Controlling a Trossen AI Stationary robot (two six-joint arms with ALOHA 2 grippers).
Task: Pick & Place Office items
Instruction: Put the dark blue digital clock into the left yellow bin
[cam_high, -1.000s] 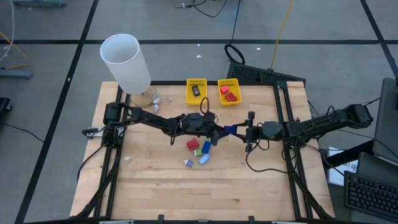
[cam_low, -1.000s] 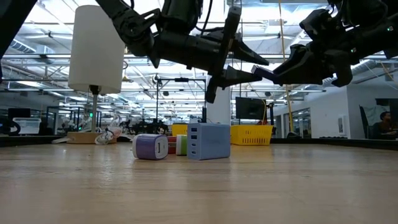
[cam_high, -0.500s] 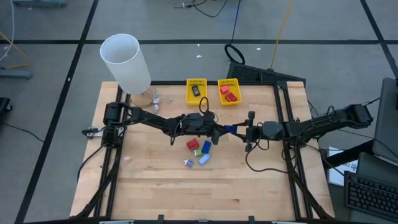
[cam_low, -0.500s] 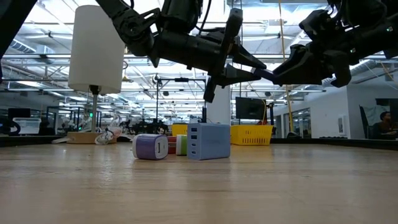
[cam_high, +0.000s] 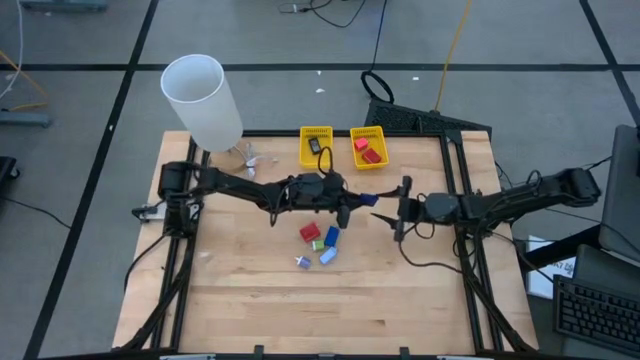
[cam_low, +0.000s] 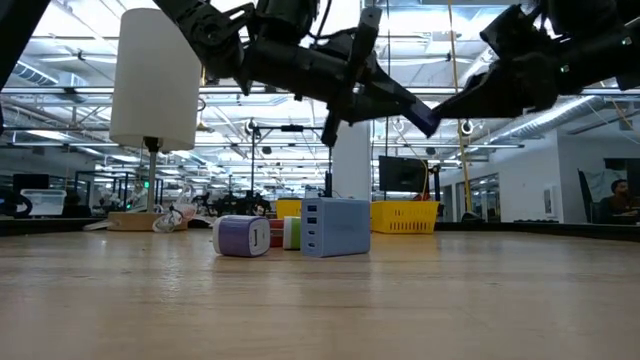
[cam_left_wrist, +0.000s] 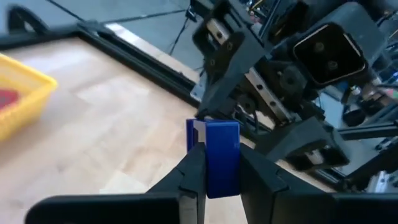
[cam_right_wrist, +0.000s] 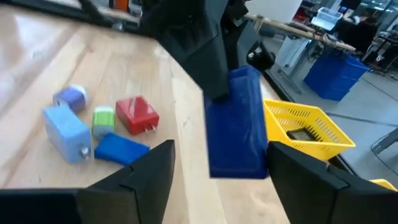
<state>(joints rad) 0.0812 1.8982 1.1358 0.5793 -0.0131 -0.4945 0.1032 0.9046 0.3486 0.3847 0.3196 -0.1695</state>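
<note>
Wooden surface (cam_high: 250, 290) under both arms, open hall behind. Left tool (cam_left_wrist: 214, 171) pinches a blue block (cam_left_wrist: 221, 158) above mid-surface; right tool (cam_right_wrist: 214, 171) faces it, fingers spread to either side of the block, apparently no longer gripping. Judged a handover: the left should hold firm and carry it level toward a yellow basket (cam_high: 316, 146) just beyond, while the right backs straight off. Other items (cam_high: 320, 245) lie on the wood below the left tool.

The left gripper (cam_high: 362, 199) holds a blue item (cam_high: 367, 199) facing the right gripper (cam_high: 385, 218) mid-table.
</note>
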